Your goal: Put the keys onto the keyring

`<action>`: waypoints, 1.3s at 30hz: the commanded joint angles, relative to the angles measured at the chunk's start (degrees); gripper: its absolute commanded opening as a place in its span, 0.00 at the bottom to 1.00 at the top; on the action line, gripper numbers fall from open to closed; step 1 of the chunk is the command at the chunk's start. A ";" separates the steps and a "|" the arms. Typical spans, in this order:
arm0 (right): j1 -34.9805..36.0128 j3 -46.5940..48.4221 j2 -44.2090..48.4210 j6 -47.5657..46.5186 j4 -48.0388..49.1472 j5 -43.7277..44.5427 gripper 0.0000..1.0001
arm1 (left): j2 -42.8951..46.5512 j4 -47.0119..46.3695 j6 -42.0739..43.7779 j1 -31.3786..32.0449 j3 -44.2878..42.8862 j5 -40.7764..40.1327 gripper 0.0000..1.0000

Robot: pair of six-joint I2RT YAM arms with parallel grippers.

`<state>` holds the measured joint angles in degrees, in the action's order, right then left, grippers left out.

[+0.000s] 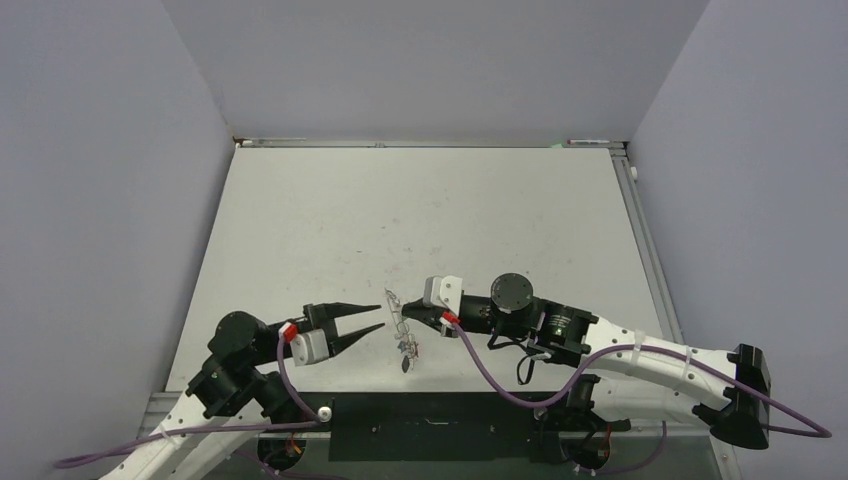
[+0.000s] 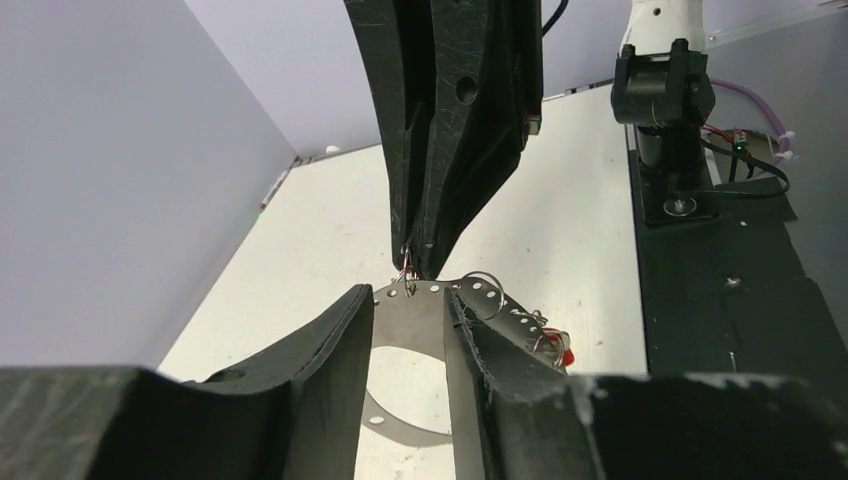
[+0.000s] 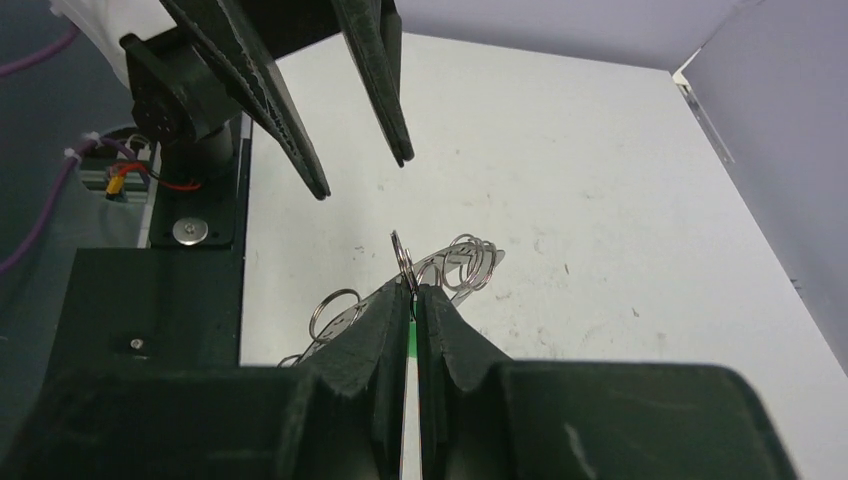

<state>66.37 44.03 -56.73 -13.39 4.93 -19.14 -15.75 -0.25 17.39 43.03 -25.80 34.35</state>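
Note:
The keyring (image 1: pixel 399 318), a flat silver loop with holes and small split rings, hangs tilted above the table between both grippers. My right gripper (image 1: pixel 404 316) is shut at its rim. In the right wrist view the right gripper (image 3: pixel 414 290) pinches a split ring, with a green tag (image 3: pixel 412 338) showing between the pads. My left gripper (image 1: pixel 381 316) is open. In the left wrist view its fingers (image 2: pixel 355 310) straddle the keyring's band (image 2: pixel 410 322) without gripping. A key with a red tag (image 2: pixel 566 355) dangles from the loop's lower rim. The blue-tagged key cannot be made out.
The white table (image 1: pixel 420 220) is walled in grey on three sides. A black base plate (image 1: pixel 430 425) with cables runs along the near edge. The right arm's black base (image 2: pixel 665 100) stands behind the keyring in the left wrist view.

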 commanded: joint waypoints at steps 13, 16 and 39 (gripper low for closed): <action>0.58 6.04 1.93 -6.01 -8.87 7.44 0.05 | -16.49 18.25 -8.87 1.30 -17.94 -2.74 0.96; 0.56 6.80 1.81 -6.53 -10.86 8.26 0.05 | -18.41 18.88 -8.89 1.78 -18.47 -3.93 0.97; 0.60 7.48 1.60 -7.79 -14.97 5.95 0.05 | -29.04 25.05 2.53 18.48 -25.44 -27.90 0.47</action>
<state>66.48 49.74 -56.82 -20.60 -13.39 -12.32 -45.54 24.21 18.26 60.80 -47.88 8.97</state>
